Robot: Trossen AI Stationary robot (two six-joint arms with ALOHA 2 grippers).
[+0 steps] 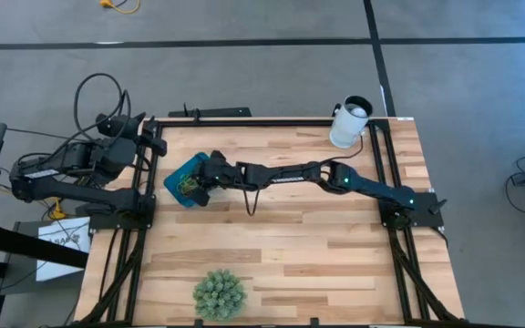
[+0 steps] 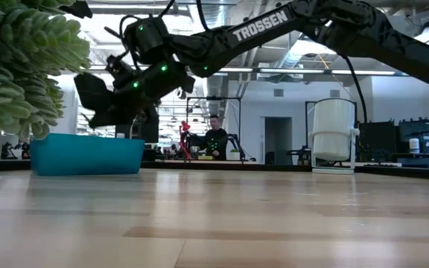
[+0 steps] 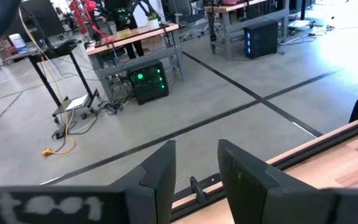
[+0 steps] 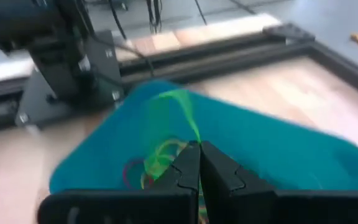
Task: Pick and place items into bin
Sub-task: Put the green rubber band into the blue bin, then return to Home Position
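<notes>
— While the right claw point(image 4: 199, 163) hangs over the teal bin point(image 4: 278, 149), note its fingers: pinched together on a green band point(image 4: 180, 109), the loop standing up from the tips.

— Over the middle of the bin, or over the rim?

— Over the floor of it, by the wrist view. More bands point(image 4: 157, 163), green, yellow and red, lie in a tangle directly below. The bin sits at the left side of the bench point(image 1: 290, 246), close to the left arm's base.

— So the step is the drop.

— My reading, yes. Done well: part the fingers while over the bin floor and lift straight up, in case the thin loop clings to a tip and gets dragged over the wall.

— Left claw point(image 3: 194, 174)?

— Parked off the bench edge, fingers apart, holding nothing. A potted green succulent point(image 1: 219, 293) and a white cup point(image 1: 349, 123) sit well away.
</notes>
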